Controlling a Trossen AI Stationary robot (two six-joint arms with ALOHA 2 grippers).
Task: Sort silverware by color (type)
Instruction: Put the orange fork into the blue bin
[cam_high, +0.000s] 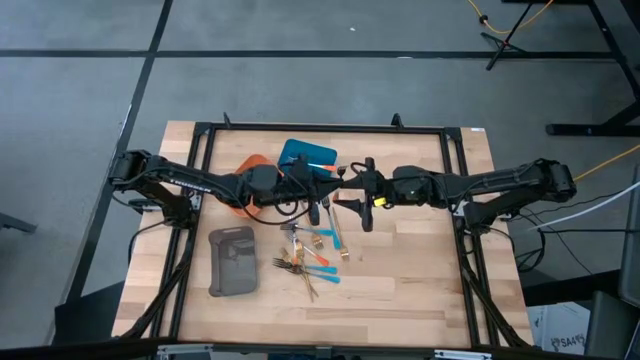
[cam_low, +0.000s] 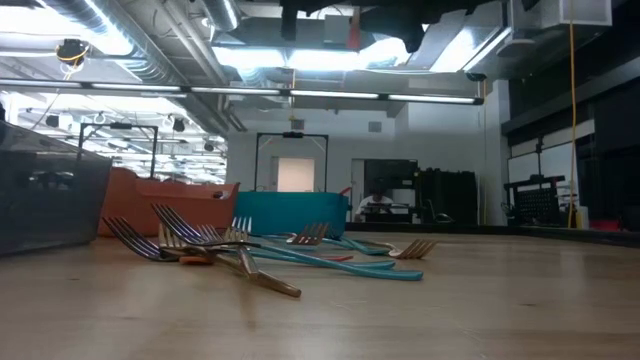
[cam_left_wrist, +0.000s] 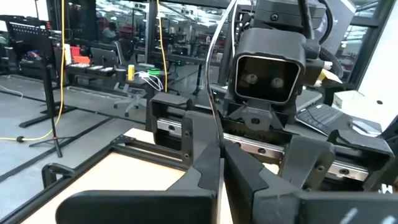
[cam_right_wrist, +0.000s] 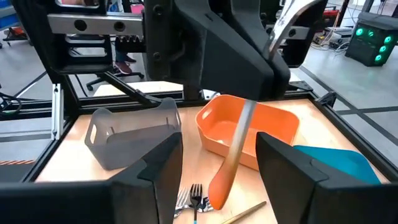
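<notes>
Both grippers meet above the table's middle, facing each other. My left gripper (cam_high: 318, 203) (cam_right_wrist: 258, 87) is shut on an orange-handled piece of silverware (cam_right_wrist: 233, 155). My right gripper (cam_high: 362, 212) (cam_right_wrist: 219, 144) is open, with a finger on either side of that hanging piece and clear of it. In the left wrist view the held piece's metal part sticks up from between the shut fingers (cam_left_wrist: 211, 177). The other forks and spoons, blue-handled, orange-handled and gold, lie in a loose pile (cam_high: 315, 255) (cam_low: 260, 250) on the table below. My left gripper pinches the orange-handled piece by its metal end (cam_right_wrist: 249, 109) between its two fingers, coming from the table's left. The piece is lifted clear and hangs from the fingers, slightly tilted, with its orange handle (cam_right_wrist: 219, 185) lowest. Fork or spoon, I cannot tell.
Three trays stand left of the middle: an orange tray (cam_high: 252, 165) (cam_right_wrist: 249, 127), a blue tray (cam_high: 308, 155) (cam_right_wrist: 339, 163) at the far side and a grey tray (cam_high: 232, 262) (cam_right_wrist: 127, 134) nearer. Bare wood (cam_high: 410, 270) lies on the right half. A black frame rims the table.
</notes>
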